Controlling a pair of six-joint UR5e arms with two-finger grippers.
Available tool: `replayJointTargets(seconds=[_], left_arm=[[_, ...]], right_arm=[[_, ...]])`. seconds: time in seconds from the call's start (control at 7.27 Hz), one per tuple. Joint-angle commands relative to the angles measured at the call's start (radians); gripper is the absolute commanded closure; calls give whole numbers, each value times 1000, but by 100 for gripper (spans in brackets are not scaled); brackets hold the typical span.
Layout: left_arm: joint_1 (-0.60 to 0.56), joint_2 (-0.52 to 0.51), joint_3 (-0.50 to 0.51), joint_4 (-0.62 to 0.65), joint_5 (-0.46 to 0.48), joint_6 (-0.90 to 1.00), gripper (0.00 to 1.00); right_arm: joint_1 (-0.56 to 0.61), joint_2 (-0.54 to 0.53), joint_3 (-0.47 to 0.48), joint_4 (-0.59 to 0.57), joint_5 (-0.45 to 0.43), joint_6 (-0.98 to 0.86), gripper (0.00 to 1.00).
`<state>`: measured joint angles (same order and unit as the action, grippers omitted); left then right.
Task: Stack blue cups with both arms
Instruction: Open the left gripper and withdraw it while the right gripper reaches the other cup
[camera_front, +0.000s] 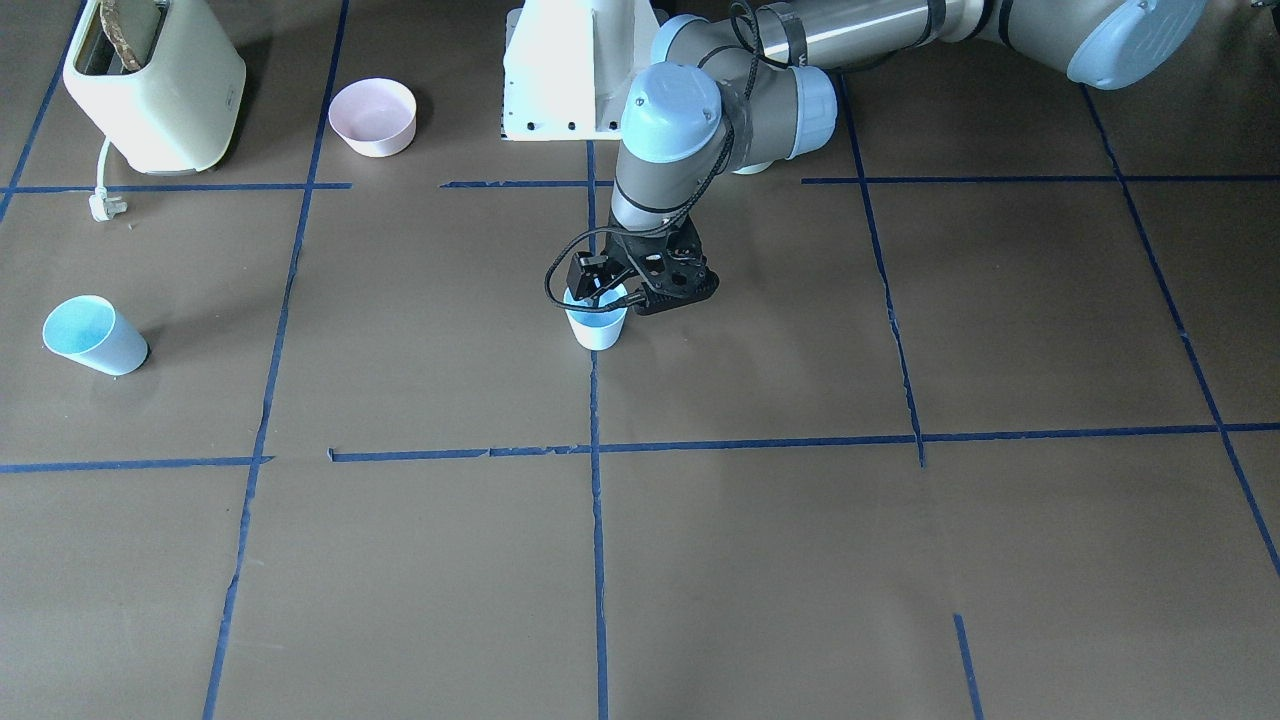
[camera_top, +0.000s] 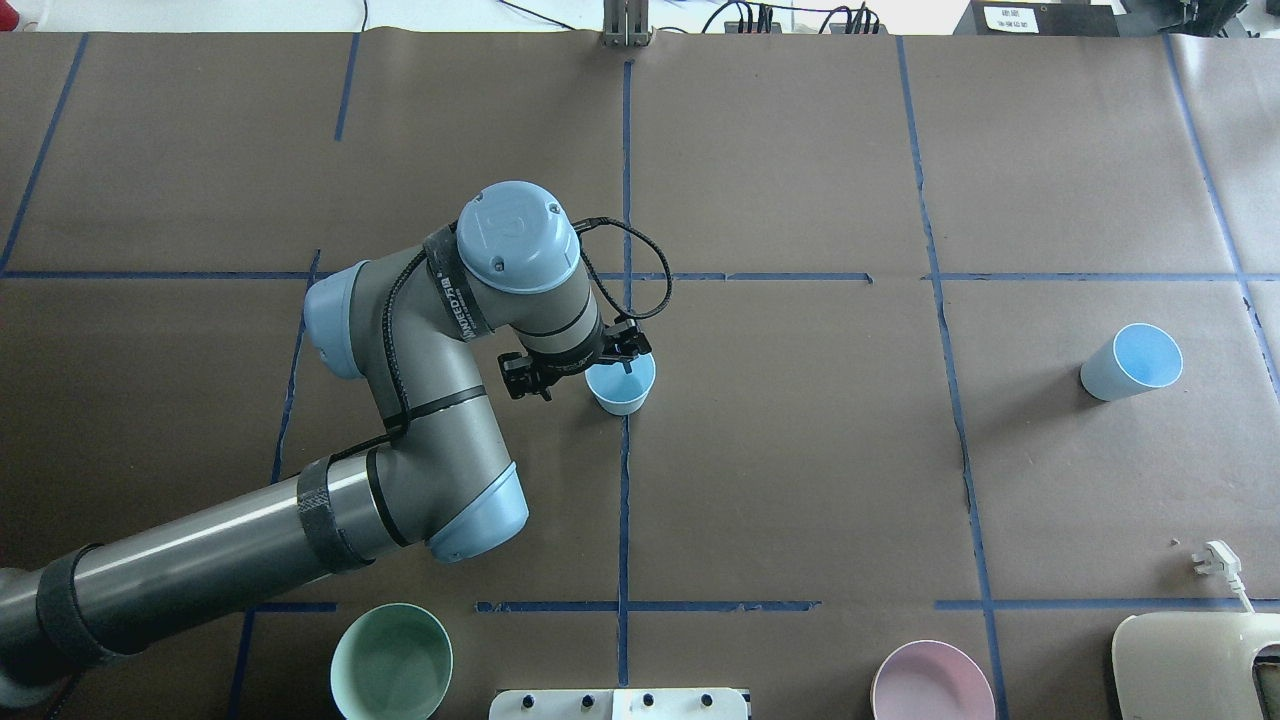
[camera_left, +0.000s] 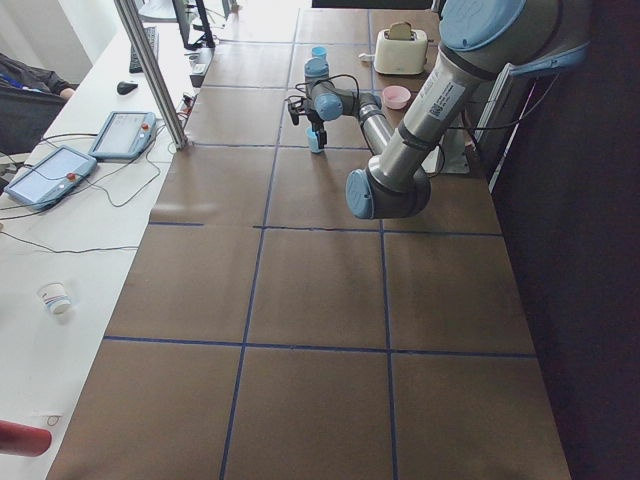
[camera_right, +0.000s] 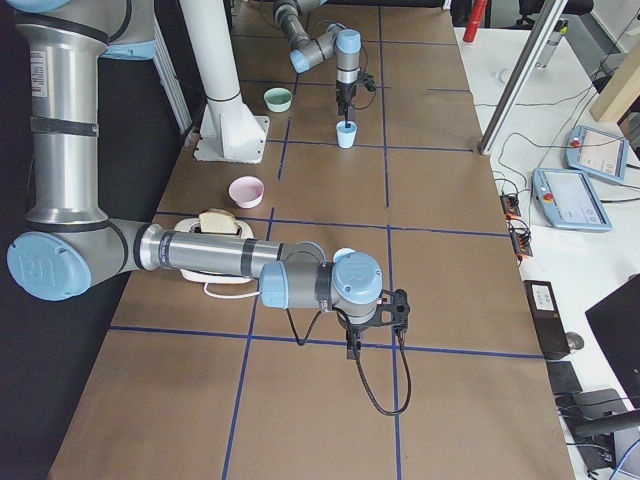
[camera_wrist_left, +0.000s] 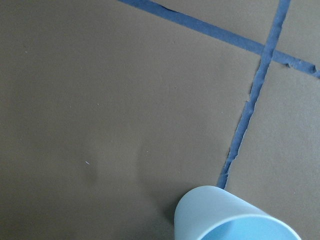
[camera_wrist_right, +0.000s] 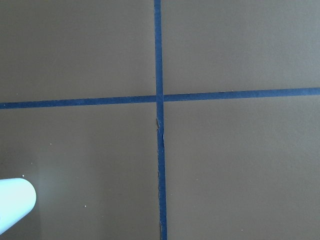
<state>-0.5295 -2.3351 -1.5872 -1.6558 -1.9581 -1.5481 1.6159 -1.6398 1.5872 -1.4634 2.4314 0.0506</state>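
1. Surface (camera_top: 800, 480): brown sheet ruled into squares with blue tape; it carries every item below.

2. Left arm (camera_top: 440, 420): reaches in to the middle of the surface with its wrist turned straight down, probably so that the cup under it sits where both arms can get to it.

3. Right arm (camera_right: 200, 255): seen only from the right end. It stretches past the toaster's outer side, wrist near the outer cup, seemingly posed for its own pick.

4. Toaster (camera_front: 155, 85): cream, a slice in its slot, plug loose beside it. Not part of the job.

5. Mint bowl (camera_top: 392, 662) and pink bowl (camera_top: 928, 685): both stand near the base, well apart from the cups.

6. Centre cup (camera_top: 620, 388): upright on the middle tape line, mouth up, ready to receive the other.

7. Outer cup (camera_top: 1130, 362): on the robot's right, well apart from the centre cup and not yet stacked.

8. Left hand (camera_front: 605, 290): fingers reach down at the centre cup's rim, one apparently inside. Whether they pinch the wall cannot be told.

9. Right hand (camera_right: 355, 340): wide open and holding nothing.
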Motion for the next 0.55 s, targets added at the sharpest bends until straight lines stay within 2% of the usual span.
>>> replayJointTargets(seconds=[0.0,0.14,0.41], left_arm=[[-1,118,-205,28,-7,0,0],[-9,164,-273,71,-1,2,0],[-73,201,-392,192,-2,150,0]], right_arm=[[-1,2,3,0,2,2,0],[-1,8,19,2,2,2,0],[-48,17,89,-8,6,29,0]])
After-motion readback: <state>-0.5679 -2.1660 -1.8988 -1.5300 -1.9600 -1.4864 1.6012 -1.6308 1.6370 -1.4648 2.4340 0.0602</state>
